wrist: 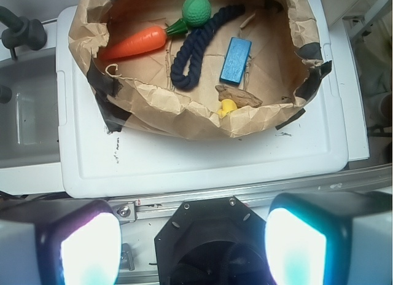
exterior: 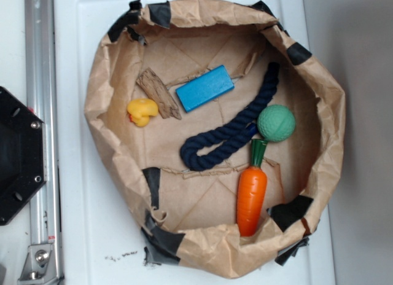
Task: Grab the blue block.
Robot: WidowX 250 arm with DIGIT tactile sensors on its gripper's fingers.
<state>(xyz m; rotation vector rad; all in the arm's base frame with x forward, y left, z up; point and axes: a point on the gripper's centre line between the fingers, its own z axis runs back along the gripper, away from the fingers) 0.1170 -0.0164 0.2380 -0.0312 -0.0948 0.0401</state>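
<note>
The blue block (exterior: 205, 88) is a sky-blue flat rectangle lying in the brown paper-lined bowl (exterior: 110, 144), upper middle, between a piece of brown wood and the navy rope. It also shows in the wrist view (wrist: 236, 59). My gripper (wrist: 193, 248) is open and empty, its two pale glowing fingers (wrist: 91, 248) wide apart at the bottom of the wrist view, high above the robot base and well short of the bowl. The gripper is not in the exterior view.
In the bowl lie a dark navy rope (exterior: 230, 131), a green ball (exterior: 276, 123), an orange carrot (exterior: 252, 196), a yellow duck (exterior: 142, 111) and a brown piece of wood. The bowl sits on a white tray (exterior: 80, 236). A metal rail (exterior: 40, 137) and black base (exterior: 15, 156) lie left.
</note>
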